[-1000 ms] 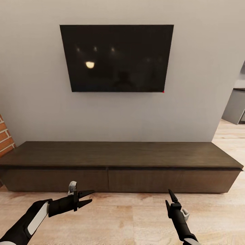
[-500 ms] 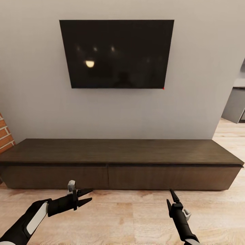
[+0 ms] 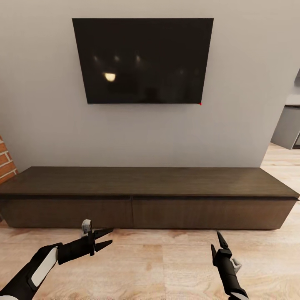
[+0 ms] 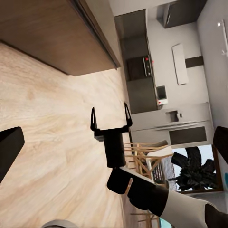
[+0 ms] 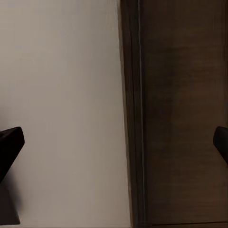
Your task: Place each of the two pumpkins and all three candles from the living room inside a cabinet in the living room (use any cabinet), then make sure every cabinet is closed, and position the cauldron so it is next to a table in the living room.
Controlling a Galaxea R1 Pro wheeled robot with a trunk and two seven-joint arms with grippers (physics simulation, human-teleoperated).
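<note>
The cabinet (image 3: pixel 150 182) is a long, low dark-brown unit against the grey wall, and both of its plain front panels are closed. My left gripper (image 3: pixel 106 238) hangs open over the wood floor in front of the left panel, with nothing in it. My right gripper (image 3: pixel 216 244) is open and empty before the right panel, pointing up toward it. In the left wrist view the right gripper (image 4: pixel 110 115) appears with its jaws apart, near a corner of the cabinet (image 4: pixel 57 38). The right wrist view looks at the cabinet (image 5: pixel 185 118) close up. Pumpkins, candles, cauldron and table are out of view.
A black television (image 3: pixel 143 60) hangs on the wall above the cabinet. A strip of brick wall (image 3: pixel 6 160) is at the far left. At the right the floor opens toward a kitchen (image 3: pixel 289 129). Wood floor (image 3: pixel 158 262) lies between me and the cabinet.
The whole picture has shifted: television and cabinet sit a little higher, so the camera moved. My right gripper has drifted slightly right and lower. The left gripper has barely moved.
</note>
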